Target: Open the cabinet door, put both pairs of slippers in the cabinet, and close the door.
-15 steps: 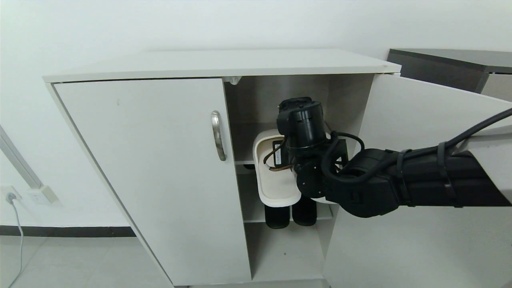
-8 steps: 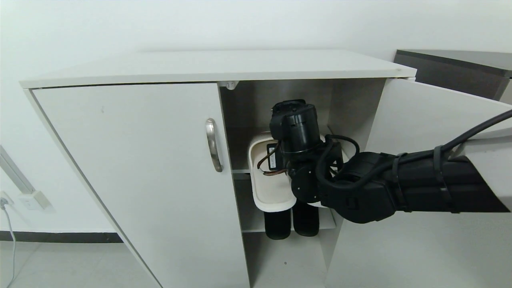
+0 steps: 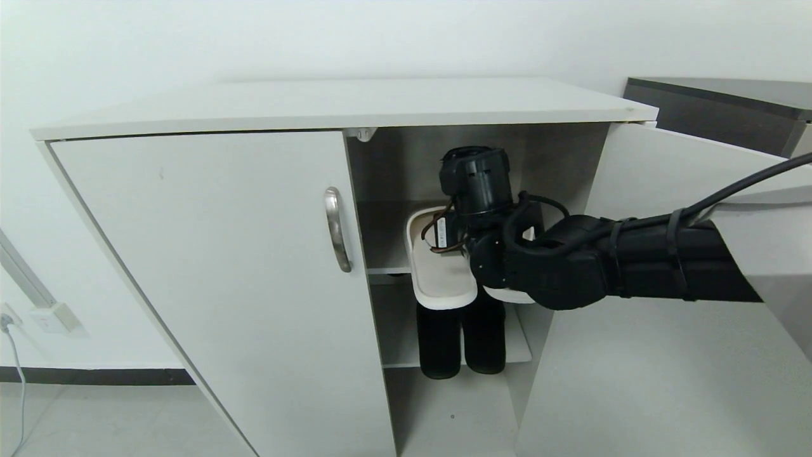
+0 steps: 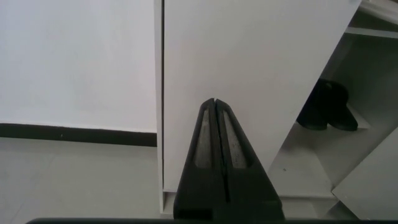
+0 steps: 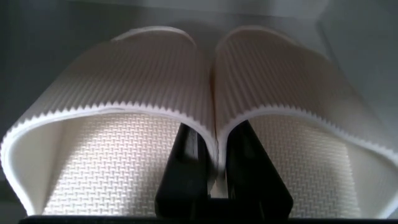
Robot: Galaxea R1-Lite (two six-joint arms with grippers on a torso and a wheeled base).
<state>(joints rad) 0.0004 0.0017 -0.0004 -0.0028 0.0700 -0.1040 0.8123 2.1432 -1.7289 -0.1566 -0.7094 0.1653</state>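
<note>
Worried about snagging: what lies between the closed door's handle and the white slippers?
Head view: just the closed door's edge strip, then open cabinet space with a shelf edge; nothing else separates handle from white slippers.

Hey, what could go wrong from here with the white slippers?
The white slippers overhang the front of the upper shelf; released now, they may tip out. The right gripper pinches only their inner strap edges, so one could slip. The black slippers stick out past their shelf, so the open right door might catch them.
</note>
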